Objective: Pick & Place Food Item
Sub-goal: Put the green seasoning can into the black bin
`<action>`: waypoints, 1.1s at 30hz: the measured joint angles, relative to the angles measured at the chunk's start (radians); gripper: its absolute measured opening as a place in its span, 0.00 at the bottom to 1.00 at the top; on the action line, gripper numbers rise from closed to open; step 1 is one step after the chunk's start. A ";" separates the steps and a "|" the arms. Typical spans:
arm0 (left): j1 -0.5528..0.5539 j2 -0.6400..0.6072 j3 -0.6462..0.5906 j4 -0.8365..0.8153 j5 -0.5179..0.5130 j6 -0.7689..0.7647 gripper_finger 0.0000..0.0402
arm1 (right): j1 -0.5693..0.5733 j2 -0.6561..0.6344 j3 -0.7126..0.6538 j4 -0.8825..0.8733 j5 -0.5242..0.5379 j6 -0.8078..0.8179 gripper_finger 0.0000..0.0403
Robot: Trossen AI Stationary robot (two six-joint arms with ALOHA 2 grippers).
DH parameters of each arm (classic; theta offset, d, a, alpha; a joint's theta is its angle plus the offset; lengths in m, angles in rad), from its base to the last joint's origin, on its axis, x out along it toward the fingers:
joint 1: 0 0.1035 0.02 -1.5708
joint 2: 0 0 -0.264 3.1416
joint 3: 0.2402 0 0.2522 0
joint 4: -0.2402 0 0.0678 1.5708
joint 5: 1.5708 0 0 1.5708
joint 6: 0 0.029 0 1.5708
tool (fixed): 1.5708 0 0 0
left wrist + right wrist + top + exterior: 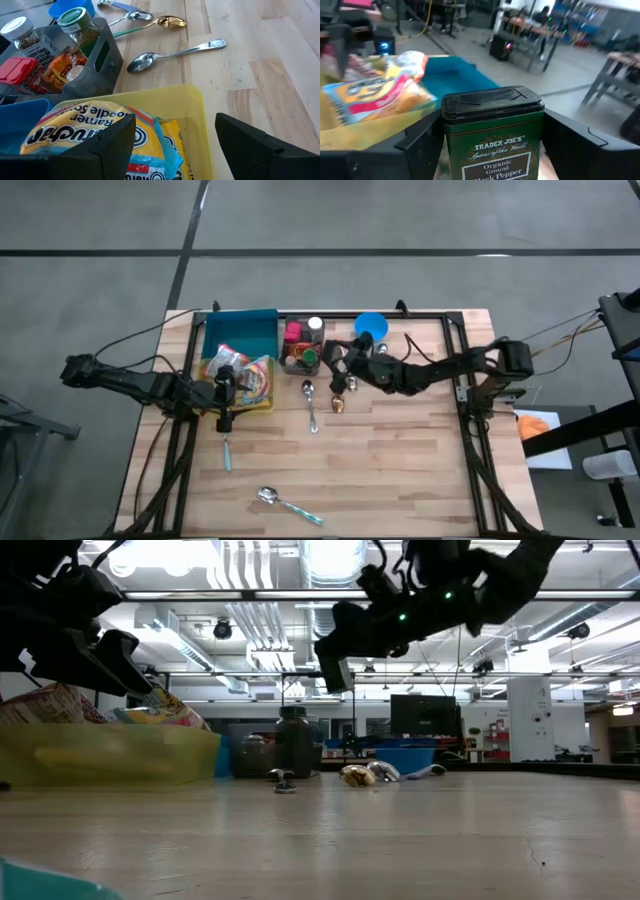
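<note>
A green black-pepper tin (pixel 492 145) with a black lid sits between the fingers of my right gripper (pixel 338 365), which is shut on it. That gripper hangs high above the table (pixel 335 665), near the grey caddy (pixel 300 352) of spice jars. My left gripper (pixel 175 145) stands open over the yellow bin (pixel 262 402), touching nothing. Ramen packets (pixel 80 130) lie in the bin below it. A blue bin (pixel 245 330) stands behind the yellow one. My right gripper pinches the tin's two side walls (pixel 451 150) below the lid, one finger (pixel 420 145) on each side. The fingers come about level from the table's right side. The tin is lifted clear of the table; its lower end is out of the picture.
Two steel spoons (pixel 311 405) and a golden one (pixel 338 402) lie mid-table by the caddy. A blue bowl (pixel 371 325) stands at the far edge. A teal-handled spoon (pixel 285 502) lies near the front edge. Bare wood spreads at the front right.
</note>
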 joint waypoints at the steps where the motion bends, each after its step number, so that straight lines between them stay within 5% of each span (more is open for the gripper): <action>1: 0.000 0.000 0.000 0.000 0.000 0.000 0.68 | -0.012 0.013 0.004 0.025 0.000 -0.021 0.73; 11: 0.000 0.000 0.000 0.000 0.000 0.000 0.68 | -0.177 0.104 0.068 0.178 -0.304 0.009 0.73; 17: 0.000 0.000 0.000 0.000 0.000 0.000 0.68 | -0.221 0.199 0.141 0.198 -0.383 -0.011 0.73; 33: 0.000 0.000 0.000 0.000 0.000 -0.003 0.68 | -0.269 0.395 0.292 0.242 -0.376 0.012 0.73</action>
